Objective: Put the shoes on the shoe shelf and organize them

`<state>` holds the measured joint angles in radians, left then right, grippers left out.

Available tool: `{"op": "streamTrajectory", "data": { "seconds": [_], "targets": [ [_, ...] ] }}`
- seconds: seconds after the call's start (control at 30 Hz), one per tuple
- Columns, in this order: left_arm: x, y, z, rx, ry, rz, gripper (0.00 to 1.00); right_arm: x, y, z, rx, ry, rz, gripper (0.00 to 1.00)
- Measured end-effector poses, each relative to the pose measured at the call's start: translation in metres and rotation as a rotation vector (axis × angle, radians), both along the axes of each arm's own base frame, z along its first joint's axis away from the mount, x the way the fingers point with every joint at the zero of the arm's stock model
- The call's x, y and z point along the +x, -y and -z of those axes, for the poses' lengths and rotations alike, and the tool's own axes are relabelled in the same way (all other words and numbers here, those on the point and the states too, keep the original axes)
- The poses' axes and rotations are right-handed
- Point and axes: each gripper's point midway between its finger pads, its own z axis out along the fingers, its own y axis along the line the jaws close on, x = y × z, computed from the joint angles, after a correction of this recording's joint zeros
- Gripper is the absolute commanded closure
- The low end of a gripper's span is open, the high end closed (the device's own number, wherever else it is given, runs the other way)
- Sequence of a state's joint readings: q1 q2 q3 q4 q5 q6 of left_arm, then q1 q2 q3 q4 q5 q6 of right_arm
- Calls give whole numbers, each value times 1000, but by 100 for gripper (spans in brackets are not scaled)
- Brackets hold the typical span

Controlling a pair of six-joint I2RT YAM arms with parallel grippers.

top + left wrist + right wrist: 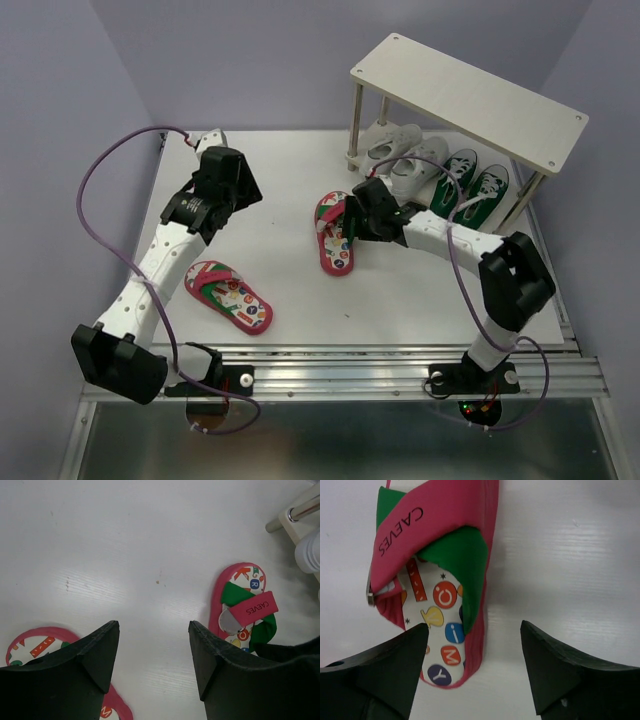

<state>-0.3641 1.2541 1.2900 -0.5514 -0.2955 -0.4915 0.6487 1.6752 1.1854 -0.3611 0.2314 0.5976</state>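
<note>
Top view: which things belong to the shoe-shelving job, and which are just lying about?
Job: shoe shelf, white sneakers, green sneakers, flip-flop at centre, flip-flop at front left.
Just there: table, metal rail.

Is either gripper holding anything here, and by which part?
Nothing is held. The left gripper is open over the table; the right gripper is open at the right side of a flip-flop, by its strap, not closed on it.
</note>
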Motion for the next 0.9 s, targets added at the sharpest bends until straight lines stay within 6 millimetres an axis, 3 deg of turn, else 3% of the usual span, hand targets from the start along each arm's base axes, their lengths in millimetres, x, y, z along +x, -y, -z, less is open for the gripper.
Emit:
{"op": "streamTrajectory", "data": {
  "seconds": [0.13, 0.23, 0.27, 0.4, 0.53, 0.67, 0.73, 0.9],
  "targets": [
    [-1, 3, 6, -4, -18, 15, 34, 21, -14, 27, -15, -25, 23, 44],
    [-2, 4, 7, -5, -25, 19, 36, 22, -14, 43, -30, -50, 37, 58],
    [-2, 4, 7, -5, -25, 19, 36, 24, -16, 43, -22, -47, 37, 70],
    [-2, 3, 7, -4, -26, 17, 38, 31, -20, 34, -17, -19, 34, 98],
    [-2, -1, 6, -1, -20, 4, 39, 35, -21, 25, -23, -2, 23, 99],
    [-3, -9, 4, 1, -10, -19, 40, 32, -17, 1, -22, 34, 3, 99],
    [-2, -14, 1, -3, 0, -33, 41, 28, -14, -17, -16, 57, -7, 99],
    [3, -20, -3, -19, 22, -58, 42, 25, -9, -90, 54, 181, -16, 99]
  ]
}}
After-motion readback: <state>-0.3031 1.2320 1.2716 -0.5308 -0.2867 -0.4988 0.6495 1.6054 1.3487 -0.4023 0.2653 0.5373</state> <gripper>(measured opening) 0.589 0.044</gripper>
